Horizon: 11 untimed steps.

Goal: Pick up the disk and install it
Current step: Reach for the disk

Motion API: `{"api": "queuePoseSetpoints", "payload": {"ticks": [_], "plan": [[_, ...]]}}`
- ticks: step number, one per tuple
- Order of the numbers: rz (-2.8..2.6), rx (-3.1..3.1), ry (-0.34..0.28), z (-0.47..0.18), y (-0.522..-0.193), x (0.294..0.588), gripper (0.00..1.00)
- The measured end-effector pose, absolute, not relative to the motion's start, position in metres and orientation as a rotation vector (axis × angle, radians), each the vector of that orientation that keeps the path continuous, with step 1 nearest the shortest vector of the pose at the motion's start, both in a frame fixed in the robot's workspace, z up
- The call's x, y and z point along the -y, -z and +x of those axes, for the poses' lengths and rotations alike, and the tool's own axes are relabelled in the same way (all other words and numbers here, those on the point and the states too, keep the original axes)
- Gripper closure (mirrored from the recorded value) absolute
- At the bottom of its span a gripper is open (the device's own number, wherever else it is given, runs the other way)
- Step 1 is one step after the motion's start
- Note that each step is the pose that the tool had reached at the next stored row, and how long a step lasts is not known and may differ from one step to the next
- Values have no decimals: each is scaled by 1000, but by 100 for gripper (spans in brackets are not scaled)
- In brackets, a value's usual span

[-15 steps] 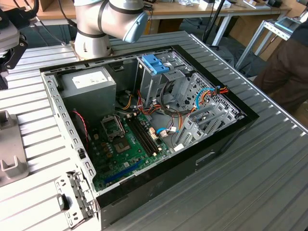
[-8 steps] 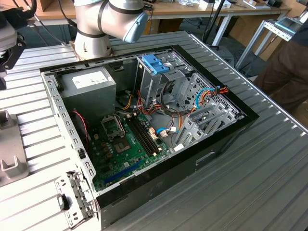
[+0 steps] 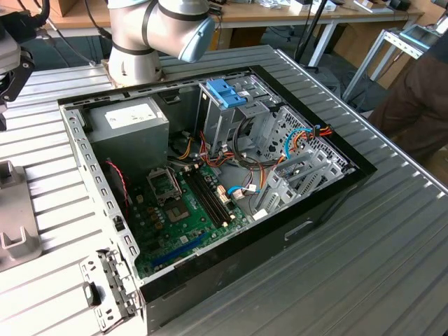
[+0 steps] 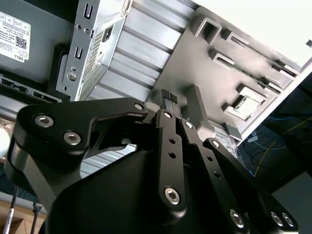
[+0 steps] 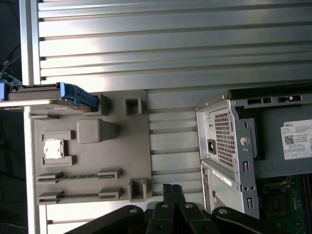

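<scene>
One disk, one tray, one open PC case, and nothing in the end effector

The lone disk (image 5: 44, 92) stands on edge at one end of the grey tray (image 5: 90, 161). Its long axis runs with the desk (image 3: 364, 280) grooves, blue end on the side nearer the PC case (image 3: 308, 224). The end effector (image 5: 171, 191) hovers at the tray's opposite end, fingers pinched right together on nothing, well apart from the disk.

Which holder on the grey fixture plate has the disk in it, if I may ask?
The end holder farthest from the tool: the blue-framed disk stands there; the others hold nothing blue.
</scene>
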State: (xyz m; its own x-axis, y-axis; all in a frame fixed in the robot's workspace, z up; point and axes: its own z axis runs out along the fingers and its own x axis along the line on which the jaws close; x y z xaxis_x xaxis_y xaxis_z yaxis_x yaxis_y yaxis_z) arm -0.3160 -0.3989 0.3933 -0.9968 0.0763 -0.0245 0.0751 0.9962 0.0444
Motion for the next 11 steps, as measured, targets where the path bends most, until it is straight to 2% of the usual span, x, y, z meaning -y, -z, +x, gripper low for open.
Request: {"api": "queuePoseSetpoints", "payload": {"ticks": [11], "plan": [[118,-3112,-68,-321,-393,399,90]]}}
